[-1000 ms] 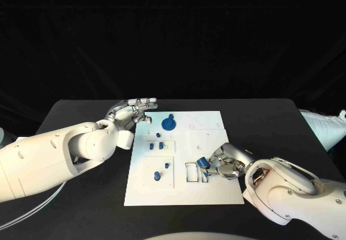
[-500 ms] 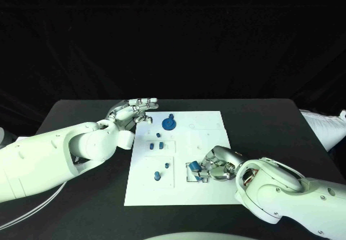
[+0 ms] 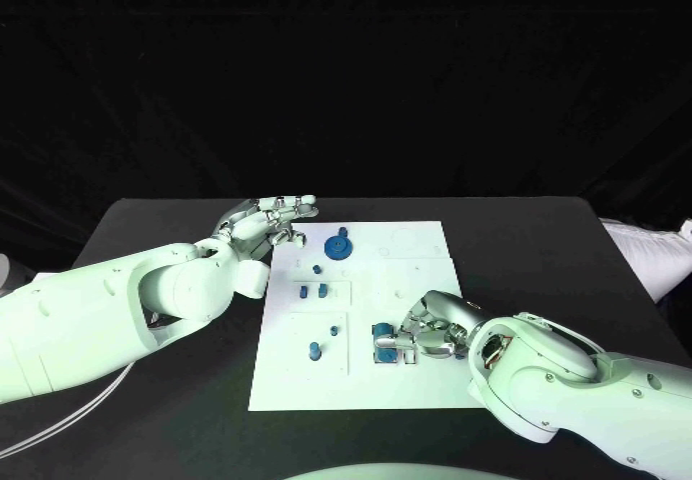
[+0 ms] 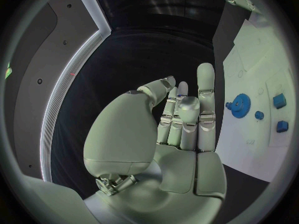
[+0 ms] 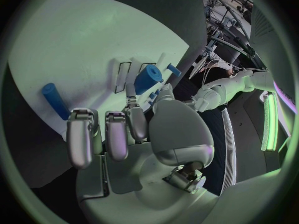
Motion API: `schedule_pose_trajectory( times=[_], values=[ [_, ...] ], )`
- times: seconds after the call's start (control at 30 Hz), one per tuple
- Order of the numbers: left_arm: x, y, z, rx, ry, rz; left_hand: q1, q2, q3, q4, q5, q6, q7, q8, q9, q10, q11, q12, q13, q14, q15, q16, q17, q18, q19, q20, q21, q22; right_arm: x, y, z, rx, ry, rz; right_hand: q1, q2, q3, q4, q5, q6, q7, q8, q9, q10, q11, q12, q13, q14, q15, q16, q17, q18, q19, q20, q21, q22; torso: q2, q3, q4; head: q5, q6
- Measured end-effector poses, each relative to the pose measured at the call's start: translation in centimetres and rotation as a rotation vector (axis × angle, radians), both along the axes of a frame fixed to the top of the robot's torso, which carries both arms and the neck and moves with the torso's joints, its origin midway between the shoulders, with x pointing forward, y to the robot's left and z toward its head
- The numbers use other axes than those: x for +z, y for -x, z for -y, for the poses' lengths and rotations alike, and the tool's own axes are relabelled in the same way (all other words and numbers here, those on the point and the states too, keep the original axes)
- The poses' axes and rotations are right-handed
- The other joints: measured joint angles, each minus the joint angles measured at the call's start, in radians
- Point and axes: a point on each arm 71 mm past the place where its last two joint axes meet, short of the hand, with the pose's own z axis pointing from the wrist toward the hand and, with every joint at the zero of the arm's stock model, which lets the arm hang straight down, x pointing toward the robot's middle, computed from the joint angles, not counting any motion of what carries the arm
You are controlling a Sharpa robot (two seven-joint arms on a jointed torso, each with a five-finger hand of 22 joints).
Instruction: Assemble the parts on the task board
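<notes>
Pinching a blue cylinder [image 5: 147,78] on its side at a slot of the task board [image 3: 433,390] — right hand [image 3: 433,335]; left hand [image 3: 267,220] holds nothing.

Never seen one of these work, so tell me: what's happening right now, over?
Right hand holding a blue part at the board's rectangular slots. Left hand idle by the board's far corner, holding nothing. Nothing blocking.

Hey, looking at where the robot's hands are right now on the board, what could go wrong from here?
The right hand holds a blue cylinder at the black-outlined slots; if it is tilted, it may jam or slip out of the fingers. That arm also hangs low over the task board and could nudge it. The left hand hovers near the blue gear and might brush it.
</notes>
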Motion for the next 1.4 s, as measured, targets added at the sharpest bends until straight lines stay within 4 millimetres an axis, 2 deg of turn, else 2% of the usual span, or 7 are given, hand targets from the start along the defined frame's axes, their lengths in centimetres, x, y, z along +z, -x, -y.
schedule_pose_trajectory(
  times=[0.1,0.23,0.47,0.7,0.9,1.03,1.4],
  values=[
    [0.0,0.0,0.0,0.000,0.000,0.000,0.000,0.000,0.000,0.000,0.000,0.000,0.000,0.000,0.000,0.000,0.000,0.000,0.000,0.000,0.000,0.000,0.000,0.000,0.000,0.000,0.000,0.000,0.0,0.0,0.0,0.002,0.005,0.010,-0.042,-0.035,0.027,0.001,-0.007,0.000,0.000,-0.001,0.006,0.000,0.000,-0.011,0.000,-0.001,-0.001,0.000,0.000,0.000,0.000,0.000,-0.003,0.000,0.000,0.0000,-0.0001,0.000,0.000],
    [0.0,0.0,0.0,0.000,0.000,0.000,0.000,0.000,0.000,0.000,0.000,0.000,0.000,0.000,0.000,0.000,0.000,0.000,0.000,0.000,0.000,0.000,0.000,0.000,0.000,0.000,0.000,0.000,0.2,0.0,0.0,0.005,0.008,0.023,-0.042,-0.037,0.052,-0.003,-0.007,0.000,0.000,-0.001,0.010,0.000,0.000,-0.011,0.000,-0.001,-0.001,0.000,0.000,0.000,0.000,0.000,-0.003,0.000,0.000,0.0007,-0.0007,-0.001,0.001],
    [0.0,0.0,0.0,0.000,0.000,0.000,0.000,0.000,0.000,0.000,0.000,0.000,0.000,0.000,0.000,0.000,0.000,0.000,0.000,0.000,0.000,0.000,0.000,0.000,0.000,0.000,0.000,0.000,0.4,0.2,0.0,0.013,0.012,0.041,0.155,-0.018,0.108,-0.075,0.049,0.000,0.000,-0.001,0.025,0.000,0.000,-0.011,0.005,-0.001,-0.001,0.000,0.000,0.000,0.000,0.000,-0.003,0.000,0.000,0.0012,-0.0007,-0.001,0.001],
    [0.0,0.0,0.0,0.000,0.000,0.000,0.000,0.000,0.000,0.000,0.000,0.000,0.000,0.000,0.000,0.000,0.000,0.000,0.000,0.000,0.000,0.000,0.000,0.000,0.000,0.000,0.000,0.000,0.5,0.3,0.0,0.025,0.027,0.067,0.255,-0.023,0.142,-0.148,0.029,0.003,-0.003,0.008,0.035,0.004,-0.003,-0.005,0.012,-0.001,-0.001,0.000,0.000,0.000,0.000,0.000,-0.003,0.000,-0.001,0.0008,-0.0006,-0.002,0.000],
    [0.0,0.0,0.0,-0.001,0.000,0.000,0.000,0.000,0.000,0.000,0.000,0.000,0.000,0.000,0.000,0.000,0.000,0.000,0.000,0.000,0.000,0.000,0.000,0.000,0.000,0.000,0.000,0.000,0.9,0.5,1.1,0.010,0.034,0.086,0.246,-0.003,0.141,-0.132,0.083,-0.046,0.017,-0.028,0.019,0.007,0.001,-0.014,0.071,0.003,0.004,0.000,0.000,0.000,0.000,0.000,-0.003,0.000,-0.001,0.0005,-0.0001,-0.005,0.000],
    [0.0,0.0,0.0,0.000,0.000,-0.001,0.000,0.000,0.000,0.000,0.000,0.000,0.000,0.000,0.000,0.000,0.000,0.000,0.000,0.000,0.000,0.000,0.000,0.000,0.000,0.000,0.000,0.000,1.7,0.6,3.5,-0.032,0.042,0.099,0.247,0.019,0.146,-0.127,0.133,-0.075,0.029,-0.055,0.001,0.003,0.014,-0.015,0.111,0.006,0.014,0.000,0.000,0.000,0.000,0.000,-0.003,0.001,-0.001,0.0001,-0.0007,-0.011,0.003],
    [0.0,0.1,0.0,-0.003,0.001,-0.001,0.000,0.000,0.000,0.000,0.000,0.000,0.000,0.000,0.000,0.000,0.000,0.000,0.000,0.000,0.000,0.000,0.000,0.000,0.000,0.000,0.000,0.000,2.5,0.6,8.6,-0.113,0.113,0.109,0.244,0.032,0.156,-0.117,0.230,-0.033,0.019,-0.057,-0.016,-0.001,0.014,-0.047,0.159,0.006,0.014,-0.002,0.000,0.000,0.000,0.008,0.002,0.000,-0.001,-0.0012,-0.0058,-0.029,0.009]
  ],
)
